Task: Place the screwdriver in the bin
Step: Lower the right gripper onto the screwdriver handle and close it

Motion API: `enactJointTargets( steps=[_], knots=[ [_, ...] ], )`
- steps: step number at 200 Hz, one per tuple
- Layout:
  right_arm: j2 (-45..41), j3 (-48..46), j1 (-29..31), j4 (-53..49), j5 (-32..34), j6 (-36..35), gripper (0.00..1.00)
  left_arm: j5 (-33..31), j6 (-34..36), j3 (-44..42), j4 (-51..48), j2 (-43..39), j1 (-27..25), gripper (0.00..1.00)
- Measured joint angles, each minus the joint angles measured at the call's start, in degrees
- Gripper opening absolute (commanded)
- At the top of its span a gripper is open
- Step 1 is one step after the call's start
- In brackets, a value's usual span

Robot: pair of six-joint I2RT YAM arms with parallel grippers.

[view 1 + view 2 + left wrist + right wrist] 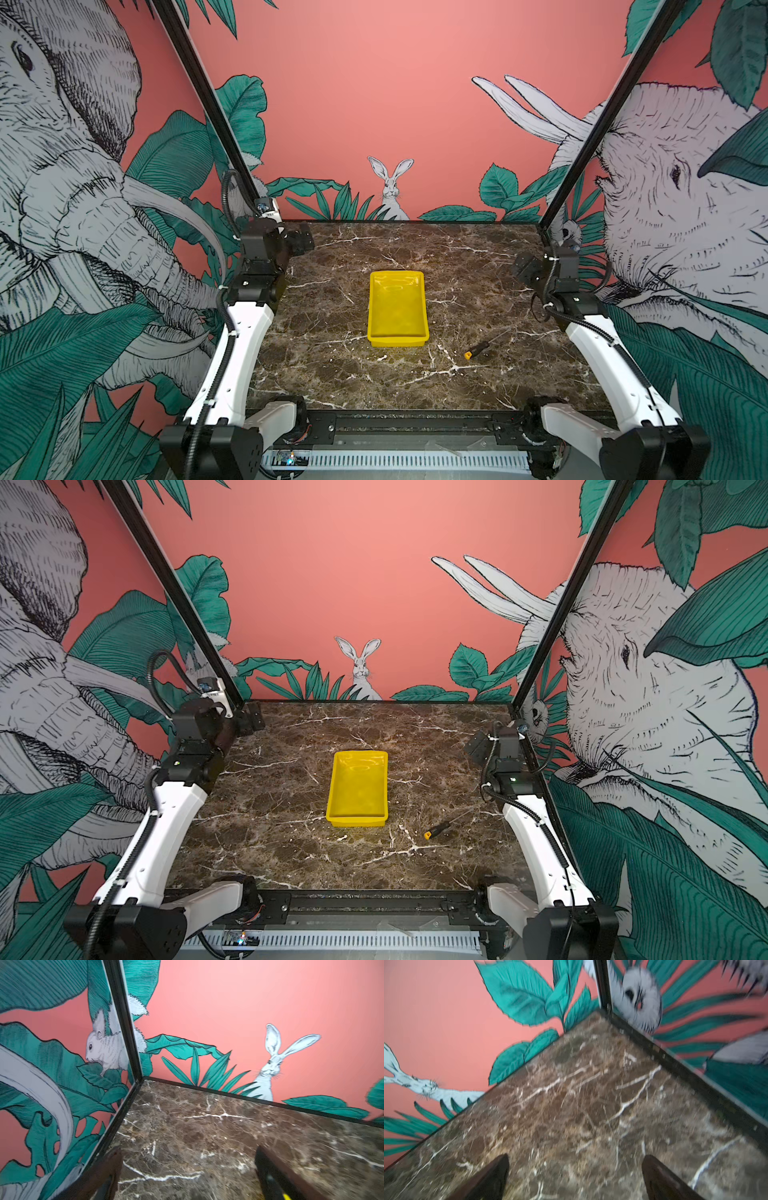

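The screwdriver (482, 348) lies flat on the marble tabletop (332, 332), just off the near right corner of the empty yellow bin (397, 273), orange cap toward the near edge, so I judge the pick-up not yet begun. My right gripper (524, 266) hangs well apart from it, farther back by the right edge, jaws spread wide and empty. Next I'd lower it over the black handle, jaws set across it; the left gripper (188, 1149) sits gaping and empty at the far left corner.

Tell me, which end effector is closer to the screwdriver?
The right end effector: the screwdriver lies on its side of the bin; the left end effector is beyond the bin.
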Motion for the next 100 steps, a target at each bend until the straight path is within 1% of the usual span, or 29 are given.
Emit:
enactJointTargets(
  steps=[21, 40, 67, 100],
  knots=[
    [-0.5, -1.92, 3.78, -6.73, -1.4, 7.54, 0.99, 4.55, -0.37, 4.39, -10.19, 1.22, -2.75, 1.0],
    [-1.84, -2.82, 7.58, -12.59, -1.62, 13.27, 0.99, 8.24, 0.96, 4.31, -15.21, 2.43, -5.14, 1.0],
    [-4.72, -5.22, 12.79, -17.03, -1.55, 20.59, 0.99, 12.44, 1.88, -1.05, -15.89, 1.36, -6.27, 1.0],
    [-3.96, -11.13, 18.08, -18.18, -2.69, 27.82, 0.97, 13.81, 2.08, -9.05, -12.83, -1.7, -6.27, 1.0]
  ],
)
